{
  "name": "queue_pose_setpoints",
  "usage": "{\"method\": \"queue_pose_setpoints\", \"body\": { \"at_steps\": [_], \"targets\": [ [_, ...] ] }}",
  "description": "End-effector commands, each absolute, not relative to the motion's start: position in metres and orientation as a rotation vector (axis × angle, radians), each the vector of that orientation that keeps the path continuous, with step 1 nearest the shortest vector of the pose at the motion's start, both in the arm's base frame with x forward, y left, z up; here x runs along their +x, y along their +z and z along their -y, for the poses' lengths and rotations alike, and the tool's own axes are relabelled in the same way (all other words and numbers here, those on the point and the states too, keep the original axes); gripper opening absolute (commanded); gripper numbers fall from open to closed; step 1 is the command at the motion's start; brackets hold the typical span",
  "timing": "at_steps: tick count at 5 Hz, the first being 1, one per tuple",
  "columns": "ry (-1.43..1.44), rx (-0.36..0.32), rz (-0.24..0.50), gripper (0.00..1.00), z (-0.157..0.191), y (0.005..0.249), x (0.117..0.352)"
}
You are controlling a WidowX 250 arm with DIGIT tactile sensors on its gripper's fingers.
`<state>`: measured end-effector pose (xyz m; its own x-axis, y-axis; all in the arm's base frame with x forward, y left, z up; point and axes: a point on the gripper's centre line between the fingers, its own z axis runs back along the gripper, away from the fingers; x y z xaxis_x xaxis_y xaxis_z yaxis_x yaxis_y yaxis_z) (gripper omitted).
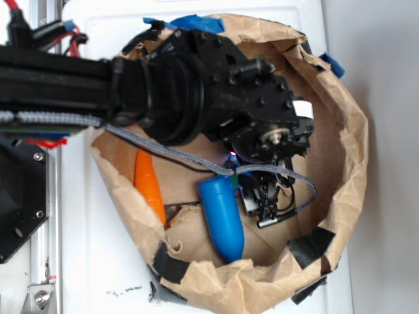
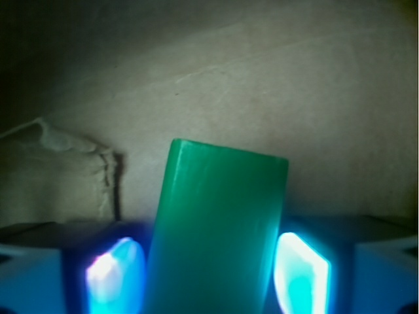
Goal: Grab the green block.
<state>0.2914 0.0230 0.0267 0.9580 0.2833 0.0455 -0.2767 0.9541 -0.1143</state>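
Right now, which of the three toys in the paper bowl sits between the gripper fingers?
The flat matte green block; the blue bottle-shaped toy and orange carrot-shaped toy lie aside.

A matte black robot arm (image 1: 163, 85) built of blocky plastic segments is showing rows of small dark screws and a silver metal hub. A grey braided cable (image 1: 196, 163) is running along it, with red wires showing near its base. Through the wrist camera, two finger pads (image 2: 114, 278) are glowing bright blue-cyan.
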Motion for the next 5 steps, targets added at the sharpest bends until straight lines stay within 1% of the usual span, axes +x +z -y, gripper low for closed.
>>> {"method": "queue_pose_setpoints", "body": {
  "at_steps": [1,2,3,4,5],
  "targets": [
    [0.277,-0.099,0.1,0.0,-0.028,0.034,0.291],
    [0.297,-0.086,0.113,0.0,-0.035,0.04,0.292],
    [0.29,-0.04,0.13,0.0,-0.039,0.069,0.295],
    [0.255,-0.026,0.156,0.0,-0.046,0.119,0.294],
    [0.203,-0.007,0.22,0.0,-0.052,0.17,0.284]
  ]
}}
